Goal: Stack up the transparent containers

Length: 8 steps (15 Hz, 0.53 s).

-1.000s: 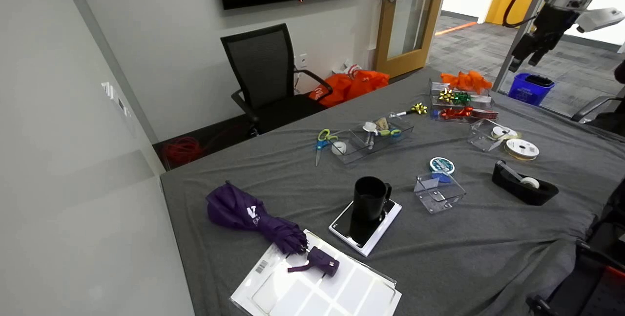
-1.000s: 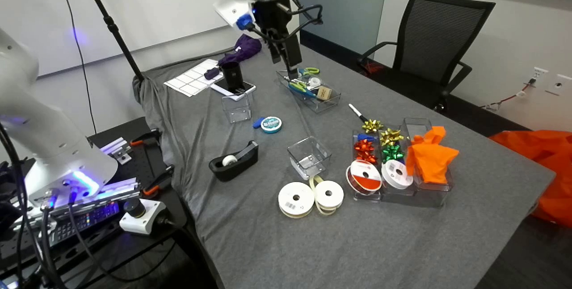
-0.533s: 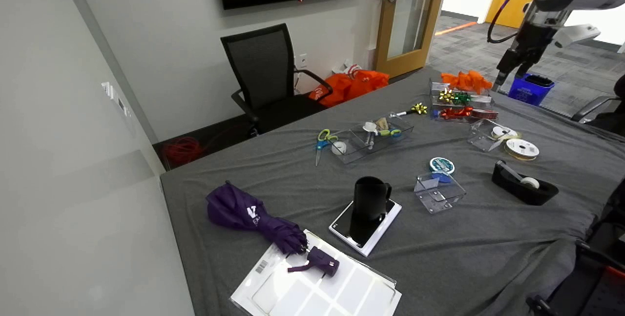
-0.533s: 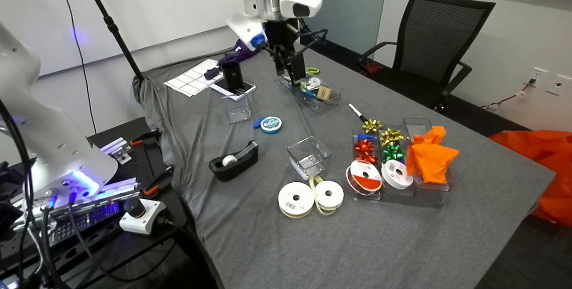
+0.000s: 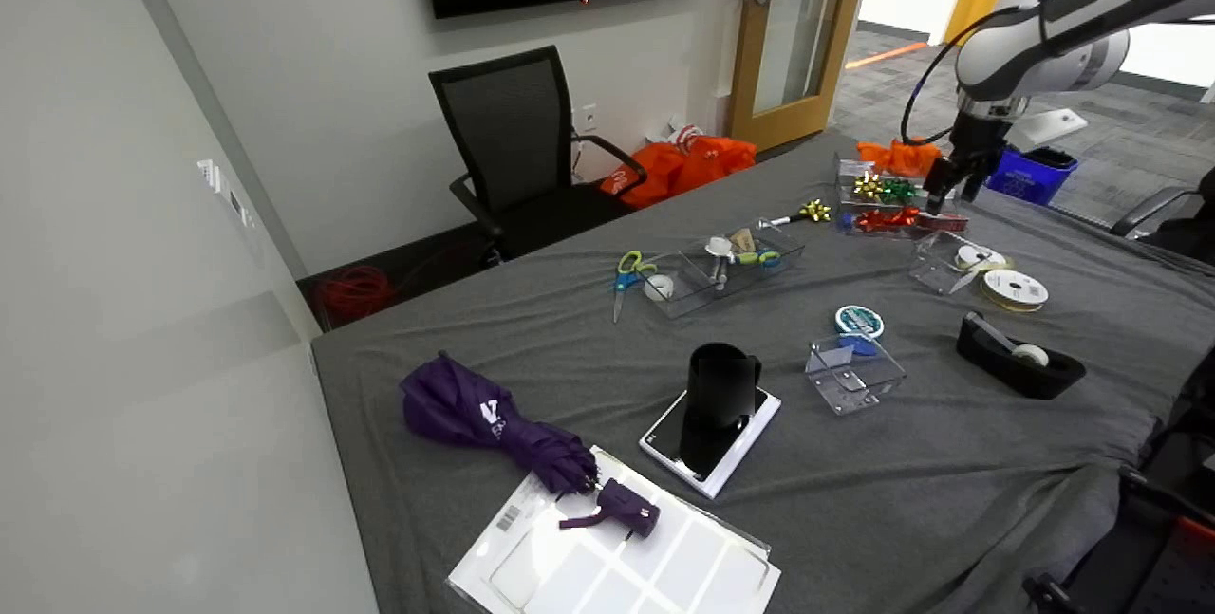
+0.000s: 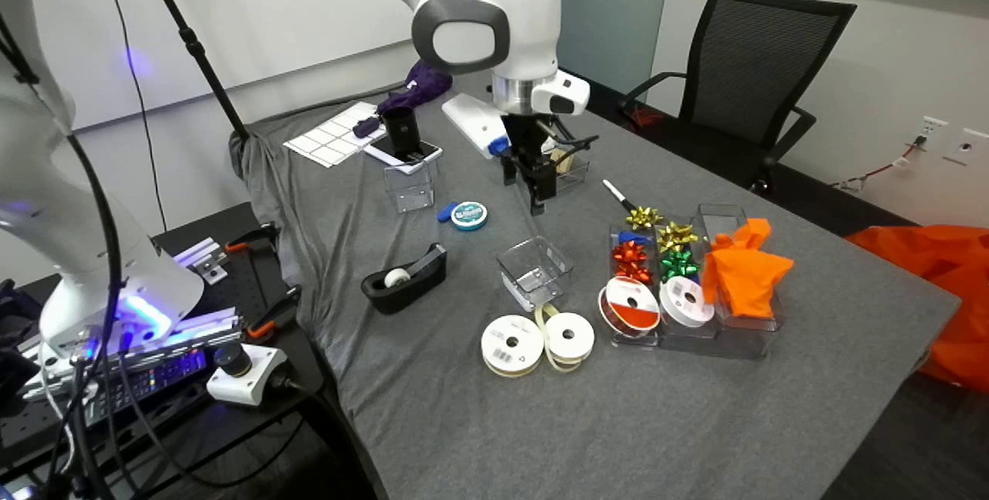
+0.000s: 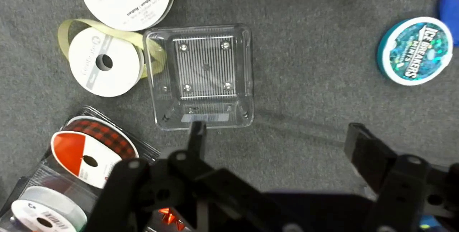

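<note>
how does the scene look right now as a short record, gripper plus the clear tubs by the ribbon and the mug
gripper: open, holding nothing, above the table
ribbon-side tub: upright, beside a white ribbon spool
mug-side tub: upright, near the black mug
stacking: not done, these tubs stand apart
also out: mint tin, black tape dispenser

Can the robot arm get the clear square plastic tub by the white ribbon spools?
Probably yes: the black gripper is open and nothing covers the clear square plastic tub, though yellow ribbon crowds one side.
</note>
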Motion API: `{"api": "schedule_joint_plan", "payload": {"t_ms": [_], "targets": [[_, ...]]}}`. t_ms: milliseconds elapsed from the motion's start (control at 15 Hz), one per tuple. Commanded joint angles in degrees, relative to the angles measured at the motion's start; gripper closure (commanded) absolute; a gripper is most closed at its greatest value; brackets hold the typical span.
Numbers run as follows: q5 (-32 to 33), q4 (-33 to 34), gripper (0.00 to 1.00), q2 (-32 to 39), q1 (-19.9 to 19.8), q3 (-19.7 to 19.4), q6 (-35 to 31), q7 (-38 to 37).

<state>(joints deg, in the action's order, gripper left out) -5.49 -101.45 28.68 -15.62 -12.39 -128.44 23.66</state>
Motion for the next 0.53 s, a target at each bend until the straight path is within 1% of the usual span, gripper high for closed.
{"api": "schedule_joint_plan", "payload": {"t_ms": [0,467], "targets": [[0.5,4.3,0.0,6.1,-3.6,2.9,-3.2,1.1],[1.1,8.5,0.0,12.1,-6.8,5.0,-2.7,2.5]]}}
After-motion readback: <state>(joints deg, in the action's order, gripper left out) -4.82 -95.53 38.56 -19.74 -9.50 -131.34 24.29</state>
